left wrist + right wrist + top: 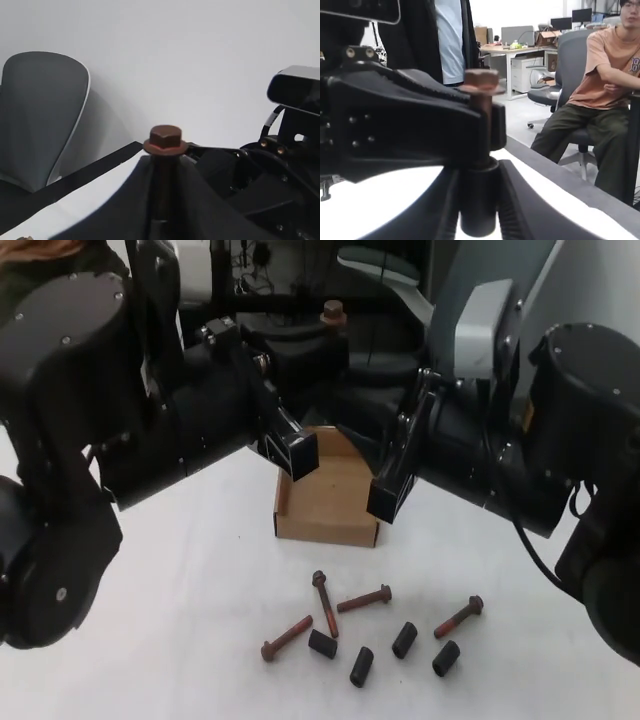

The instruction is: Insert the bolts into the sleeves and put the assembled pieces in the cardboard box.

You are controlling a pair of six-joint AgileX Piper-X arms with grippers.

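Note:
My left gripper (165, 172) is shut on a rusty hex-head bolt (165, 142), which stands upright between its fingers. My right gripper (478, 202) is shut on a black sleeve (478, 207). The bolt's shank (482, 117) runs down into the top of that sleeve, and the left gripper (420, 127) clamps the bolt just above it. In the high view both arms are raised behind the cardboard box (325, 508), and the bolt's head (333, 310) shows between them. Several loose bolts (364, 599) and several black sleeves (404, 639) lie on the white table in front of the box.
The open box stands mid-table with white bench (180, 640) around it. The loose parts lie in a cluster near the front edge. Chairs and desks stand in the room behind the bench, and a seated person (600, 95) is off to the side, away from the parts.

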